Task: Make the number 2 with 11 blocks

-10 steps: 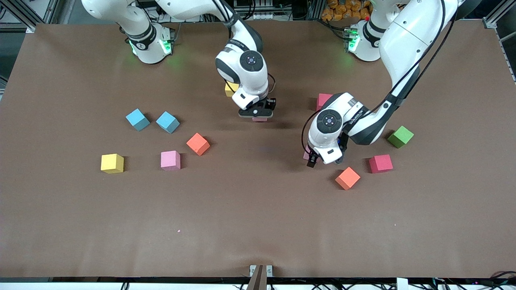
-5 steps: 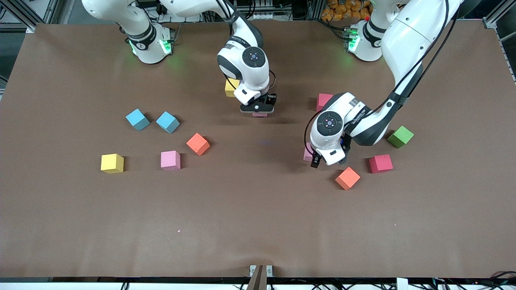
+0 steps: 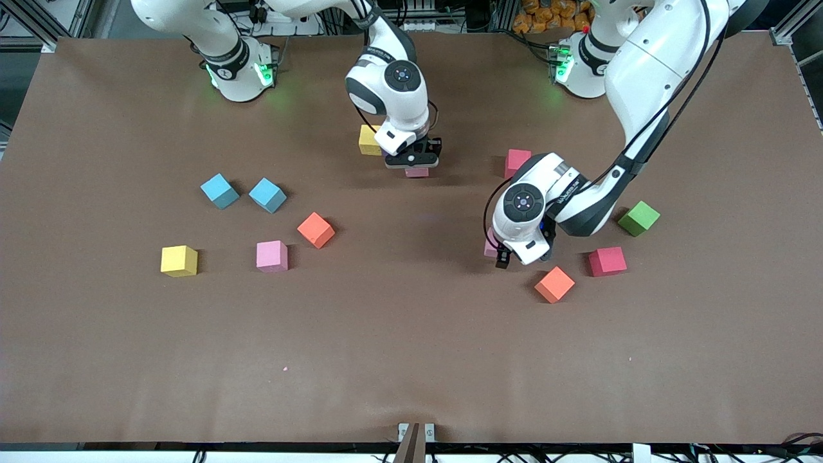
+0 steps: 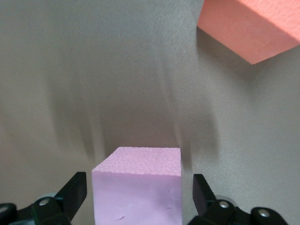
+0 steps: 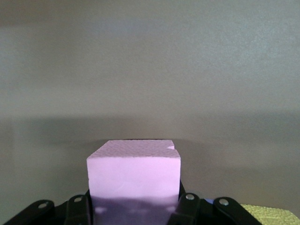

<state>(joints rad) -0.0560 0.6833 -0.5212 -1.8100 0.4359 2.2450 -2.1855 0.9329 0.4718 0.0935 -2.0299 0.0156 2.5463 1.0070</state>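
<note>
The right gripper (image 3: pixel 413 161) clamps a purple cube (image 5: pixel 133 171) just beside the yellow cube (image 3: pixel 368 140), likely to start the digit's row there. The left gripper (image 3: pixel 512 254) straddles another purple cube (image 4: pixel 137 185) with its jaws spread and a gap on either side — not gripping it. Only the wrist views show these holds clearly; the front view shows the other blocks scattered — none touching.

Evenly and brightly lit from overhead, with a soft sheen on the brown table (image 3: pixel 411 360) near the bases. Short, diffuse shadows beside each cube and beneath both arms. Green glow cast around the base lights. Front view sharp throughout; wrist views softened, with streaked, blurred shadows and the orange cube (image 4: pixel 246 26) slightly out of focus.
</note>
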